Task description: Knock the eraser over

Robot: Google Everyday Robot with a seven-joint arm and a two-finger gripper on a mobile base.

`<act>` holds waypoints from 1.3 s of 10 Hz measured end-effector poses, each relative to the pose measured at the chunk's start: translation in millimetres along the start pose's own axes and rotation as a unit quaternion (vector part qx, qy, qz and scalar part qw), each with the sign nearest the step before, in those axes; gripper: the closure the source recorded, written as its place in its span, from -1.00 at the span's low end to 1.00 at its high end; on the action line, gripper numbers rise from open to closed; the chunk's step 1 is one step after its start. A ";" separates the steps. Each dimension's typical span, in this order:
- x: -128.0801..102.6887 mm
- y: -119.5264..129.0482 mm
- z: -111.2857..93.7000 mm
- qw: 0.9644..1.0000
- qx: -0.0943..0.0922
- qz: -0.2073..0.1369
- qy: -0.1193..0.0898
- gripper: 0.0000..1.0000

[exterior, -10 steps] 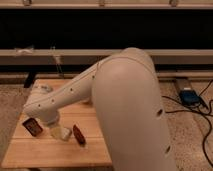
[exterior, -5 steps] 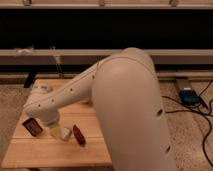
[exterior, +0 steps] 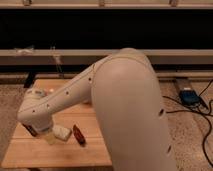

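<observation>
A small white block (exterior: 61, 132), which looks like the eraser, lies on the wooden table (exterior: 60, 152) near its front left. My gripper (exterior: 48, 135) is at the end of the white arm (exterior: 65, 97), well above the table and to the left of the block. A red-brown object (exterior: 79, 135) stands just right of the block. A dark red object (exterior: 29, 130) shows partly from behind the wrist on the left.
The big white arm segment (exterior: 132, 110) fills the middle and hides the table's right half. A dark shelf and rail (exterior: 100, 55) run along the back. A blue box (exterior: 189, 96) and cables lie on the floor at right.
The wrist has shifted slightly, so it hides more of the dark red object on the left. The white block and red-brown object have not visibly moved.
</observation>
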 end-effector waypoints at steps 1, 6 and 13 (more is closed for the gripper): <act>-7.2 3.4 1.3 1.000 -0.007 -0.013 -0.009 -0.60; -29.8 -4.9 11.5 0.998 -0.024 -0.050 -0.035 -0.60; -42.5 -44.8 8.8 0.997 -0.001 -0.061 -0.052 -0.60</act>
